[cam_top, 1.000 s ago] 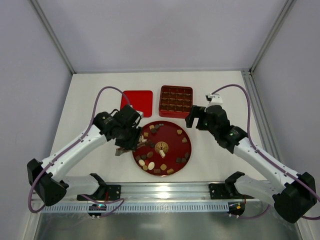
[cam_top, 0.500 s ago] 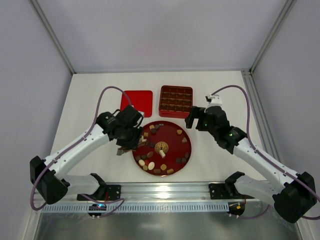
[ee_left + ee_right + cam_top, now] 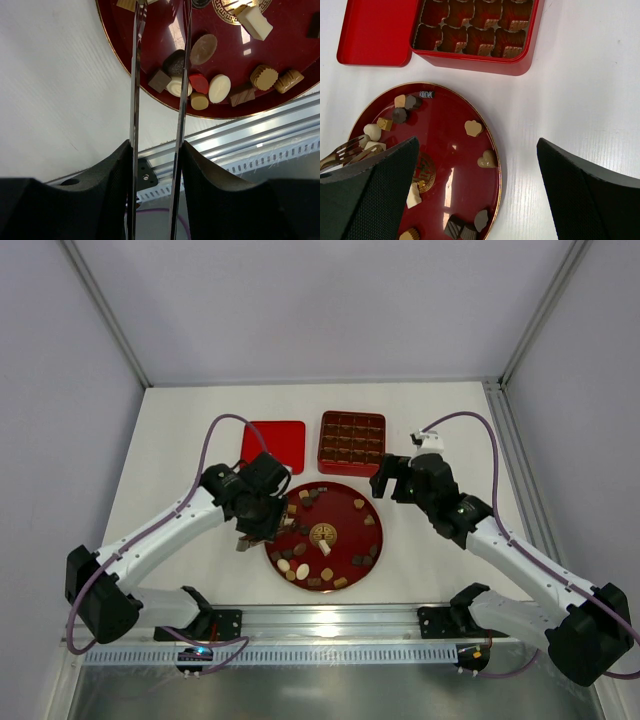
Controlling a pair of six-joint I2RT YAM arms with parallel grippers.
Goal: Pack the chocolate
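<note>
**A:** Starting with the left gripper [image 3: 156,150], what does it have?

**B:** A pair of thin metal tongs [image 3: 134,90]. They are pinched between its fingers, with the jaws roughly half closed. The blades reach out over the left side of the red plate [image 3: 346,536].

**A:** Is anything caught in the tongs?

**B:** I cannot tell. The tips run off the top of the wrist view and are too small in the other views.

**A:** And the chocolate [image 3: 219,88]?

**B:** It lies loose on the plate, dark, tan and cream pieces scattered around the gold emblem [image 3: 323,534]. One cluster sits by the rim, just beside the right blade.

**A:** What about the right gripper [image 3: 477,142]?

**B:** It is spread wide with nothing in it, hanging over the plate's far right side, near the box [image 3: 470,62].

**A:** Where is the box?

**B:** On the table [image 3: 180,440] behind the plate, with the flat red lid [image 3: 273,446] just to its left.
</note>
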